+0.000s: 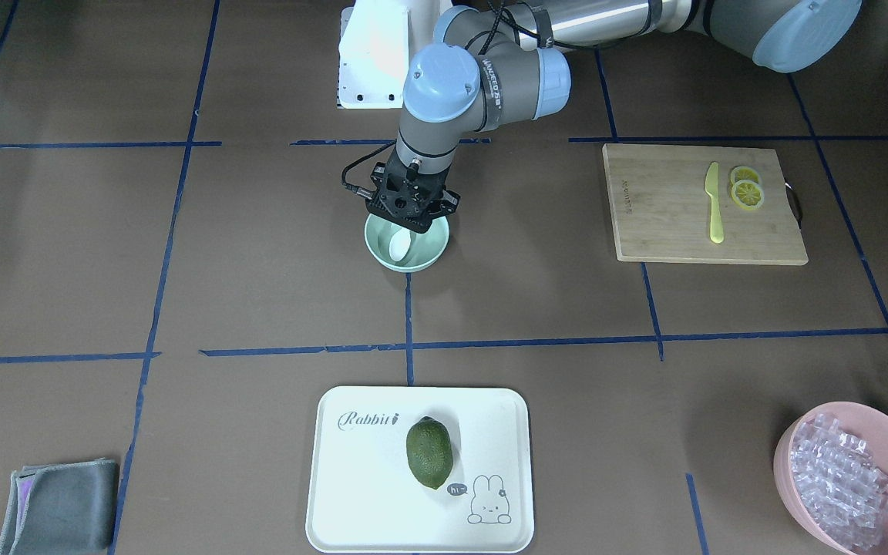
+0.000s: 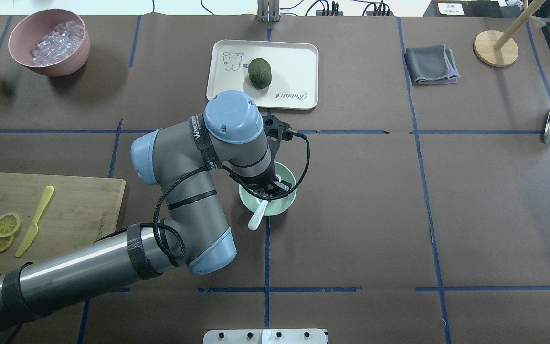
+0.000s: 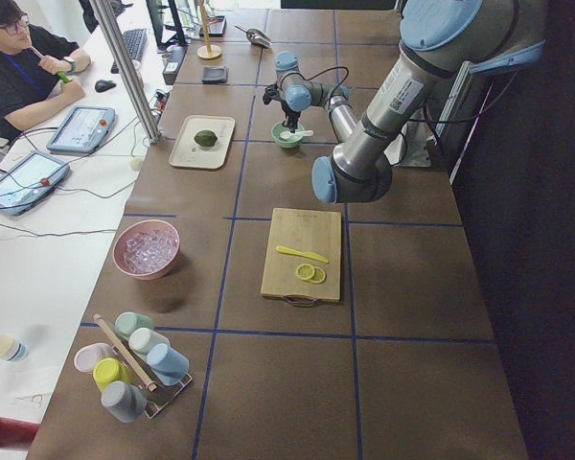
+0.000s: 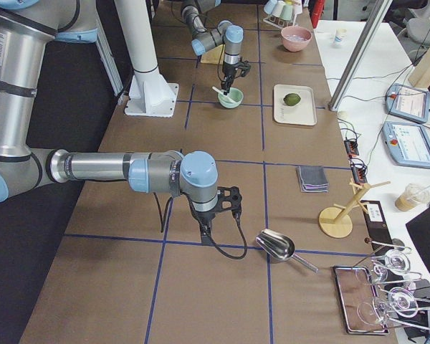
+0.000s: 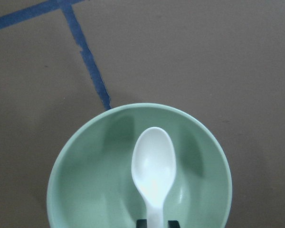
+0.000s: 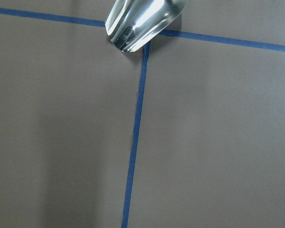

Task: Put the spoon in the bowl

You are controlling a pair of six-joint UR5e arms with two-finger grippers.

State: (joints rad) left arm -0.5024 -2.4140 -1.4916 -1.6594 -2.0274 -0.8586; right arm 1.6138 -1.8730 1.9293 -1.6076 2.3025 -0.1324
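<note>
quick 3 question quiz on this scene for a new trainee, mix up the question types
1. True or false: the scoop of the white spoon lies inside the mint-green bowl.
2. What lies on the cutting board beside the lemon slices? A) yellow plastic knife B) metal scoop C) grey cloth
3. Which arm's claw is above the bowl?
Key: 1 true; 2 A; 3 the left arm's.

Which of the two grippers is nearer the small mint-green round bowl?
Left. The left gripper hangs directly over the bowl; the right gripper is far off, beside a shiny metal scoop.
</note>
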